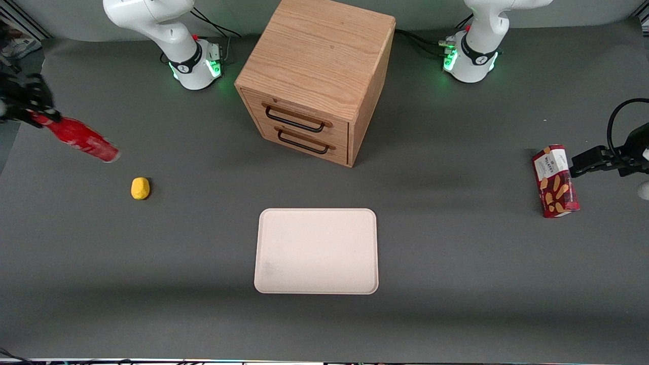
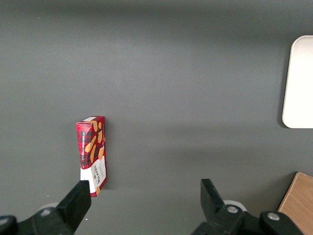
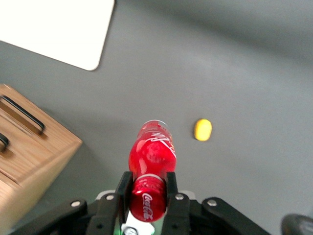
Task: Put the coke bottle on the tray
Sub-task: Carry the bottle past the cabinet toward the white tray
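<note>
- Two drawers face me on the wooden cabinet (image 1: pixel 317 76), standing farther from my front camera than the tray (image 1: pixel 316 251).
- My front and left wrist views show the biscuit box (image 2: pixel 93 154) upright beside the parked fingers.
- My gripper (image 3: pixel 146 192) clamps the coke bottle (image 3: pixel 151 166) near its cap, tilted in the air at the working arm's end.
- Near it lies a yellow lump (image 1: pixel 140 188).

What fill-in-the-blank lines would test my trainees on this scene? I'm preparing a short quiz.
1. The gripper is shut on the ____ bottle.
2. The tray holds ____ objects.
3. The cabinet has ____ drawers.
4. The small lump on the table is ____ in colour.

Missing words: coke; no; two; yellow.
</note>
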### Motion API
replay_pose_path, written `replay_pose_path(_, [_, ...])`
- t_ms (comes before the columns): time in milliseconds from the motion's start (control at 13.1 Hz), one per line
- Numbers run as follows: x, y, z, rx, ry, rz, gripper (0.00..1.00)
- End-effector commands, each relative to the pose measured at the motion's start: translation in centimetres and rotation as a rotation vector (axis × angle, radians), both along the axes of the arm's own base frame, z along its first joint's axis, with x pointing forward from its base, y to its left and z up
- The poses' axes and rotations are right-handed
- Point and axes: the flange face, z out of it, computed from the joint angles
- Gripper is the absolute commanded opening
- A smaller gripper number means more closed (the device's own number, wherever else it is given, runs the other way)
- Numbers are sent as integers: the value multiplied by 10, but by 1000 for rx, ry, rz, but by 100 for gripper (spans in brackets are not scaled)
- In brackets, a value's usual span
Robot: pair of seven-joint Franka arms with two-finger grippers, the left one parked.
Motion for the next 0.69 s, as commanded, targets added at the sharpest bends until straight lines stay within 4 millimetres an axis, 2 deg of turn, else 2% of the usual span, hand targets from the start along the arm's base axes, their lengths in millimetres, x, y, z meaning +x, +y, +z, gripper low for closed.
replay_pose_path(0, [22, 76, -11, 26, 15, -105, 0])
replay_pose_path(230, [28, 165, -33, 45, 13, -249, 0])
replay_pose_path(306, [28, 184, -40, 50, 10, -280, 0])
replay_pose_path(383, [28, 199, -47, 54, 8, -298, 0])
replay_pose_path(612, [41, 218, -68, 60, -9, -300, 0])
